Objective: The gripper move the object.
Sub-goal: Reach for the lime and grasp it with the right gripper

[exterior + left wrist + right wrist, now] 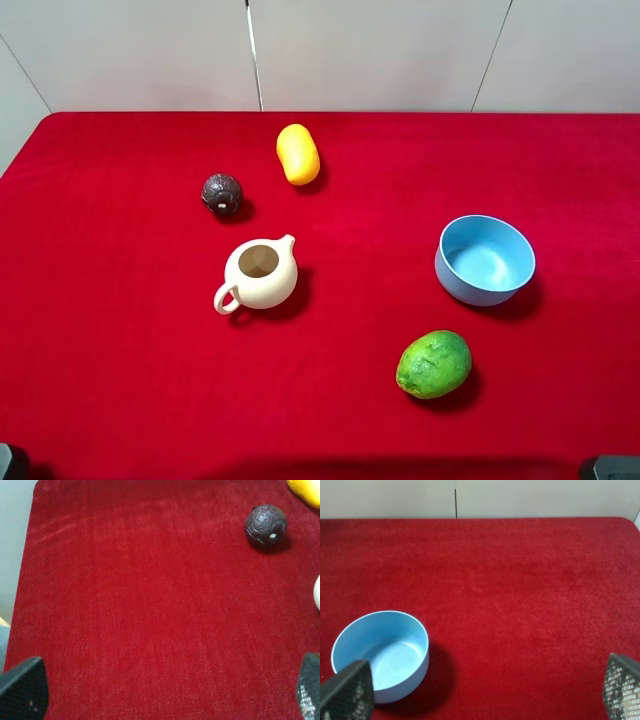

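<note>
Here we hold the right gripper [482, 692] wide open and empty, well short of the blue bowl [380, 652], presumably so its fingers can straddle the round lime [434, 364], which lies untouched just on the bowl's near side, clear of it.

the green fruit [434, 364] looks like a lime: round-oval, bumpy mottled skin, brighter green on top. It's just lying on the red desk [120, 380] on its own, nothing gripping it. It sits well apart from both pincers, on the side of the right pincer [485, 689] rather than the left pincer [165, 690]. Both have their dark textured fingers spread wide, holding nothing
</note>
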Controlling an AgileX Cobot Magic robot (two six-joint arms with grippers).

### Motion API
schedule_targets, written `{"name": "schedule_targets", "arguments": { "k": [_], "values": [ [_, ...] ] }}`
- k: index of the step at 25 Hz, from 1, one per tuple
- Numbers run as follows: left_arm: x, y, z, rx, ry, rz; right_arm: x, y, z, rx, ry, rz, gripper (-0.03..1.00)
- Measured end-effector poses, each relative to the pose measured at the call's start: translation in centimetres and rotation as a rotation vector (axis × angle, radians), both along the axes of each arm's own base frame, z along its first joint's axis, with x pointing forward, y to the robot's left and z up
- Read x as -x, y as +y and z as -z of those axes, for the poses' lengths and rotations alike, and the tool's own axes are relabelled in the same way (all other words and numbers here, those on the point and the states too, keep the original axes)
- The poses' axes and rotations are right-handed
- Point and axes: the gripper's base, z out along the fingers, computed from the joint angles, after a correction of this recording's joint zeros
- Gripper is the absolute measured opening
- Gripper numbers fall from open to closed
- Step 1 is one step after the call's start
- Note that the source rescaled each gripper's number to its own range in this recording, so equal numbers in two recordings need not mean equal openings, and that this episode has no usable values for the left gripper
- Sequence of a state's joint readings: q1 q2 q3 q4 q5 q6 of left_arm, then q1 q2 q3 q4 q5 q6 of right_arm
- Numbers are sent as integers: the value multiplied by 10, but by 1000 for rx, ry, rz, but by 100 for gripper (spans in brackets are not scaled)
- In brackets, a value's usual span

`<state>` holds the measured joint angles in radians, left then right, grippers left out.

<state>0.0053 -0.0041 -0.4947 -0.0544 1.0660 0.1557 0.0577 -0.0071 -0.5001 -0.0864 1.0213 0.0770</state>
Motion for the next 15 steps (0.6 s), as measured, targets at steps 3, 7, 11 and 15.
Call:
{"name": "schedule_targets", "arguments": {
  "k": [3, 7, 11, 15],
  "values": [
    [0, 0, 0, 0, 0, 0, 0, 0, 0, 0, 0, 0, 100],
    [0, 0, 0, 0, 0, 0, 0, 0, 0, 0, 0, 0, 100],
    [0, 0, 0, 0, 0, 0, 0, 0, 0, -1, 0, -1, 100],
    [0, 0, 0, 0, 0, 0, 0, 0, 0, -2, 0, -1, 100]
  ]
}}
